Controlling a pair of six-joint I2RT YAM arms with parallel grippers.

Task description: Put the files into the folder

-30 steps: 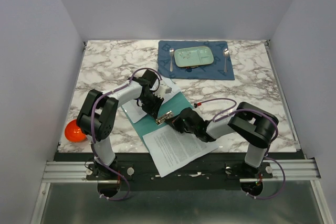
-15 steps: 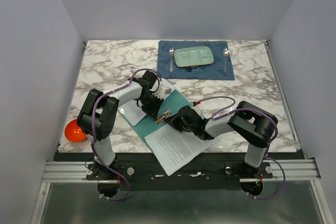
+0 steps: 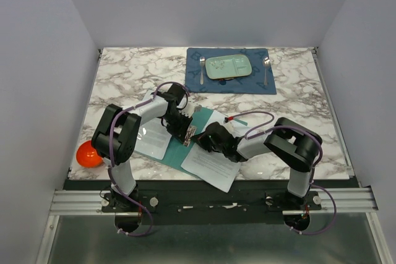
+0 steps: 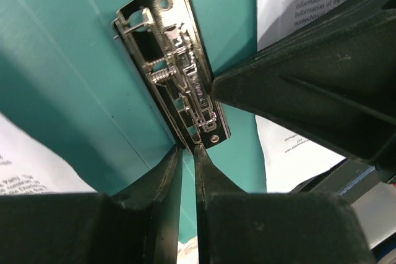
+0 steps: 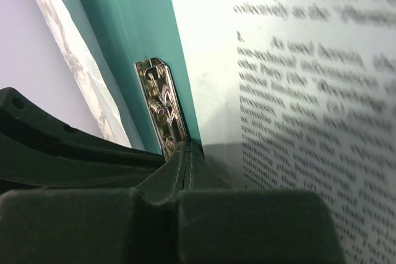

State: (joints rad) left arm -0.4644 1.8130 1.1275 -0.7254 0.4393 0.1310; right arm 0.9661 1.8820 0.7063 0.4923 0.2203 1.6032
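Observation:
The teal folder (image 3: 162, 148) lies open near the table's front, with a metal clip (image 4: 176, 85) on its inner face. My left gripper (image 3: 187, 133) is closed to a narrow gap on the lower end of that clip (image 4: 189, 148). My right gripper (image 3: 199, 141) is shut right beside the clip, just short of the edge of a printed white file sheet (image 3: 213, 164). The sheet (image 5: 297, 91) overlaps the folder's right part. Another sheet (image 3: 218, 119) lies behind the grippers. One more shows at the folder's left in the left wrist view (image 4: 25, 159).
A dark blue placemat (image 3: 230, 85) at the back holds a pale green plate (image 3: 229, 67), a fork (image 3: 202, 69) and a spoon (image 3: 266, 69). An orange ball (image 3: 86, 154) sits at the front left edge. The sheet's corner reaches the table's front edge.
The whole folder has turned, and the clip and the sheets have turned with it. The folder has spread out to the left. My left gripper stays at the clip.

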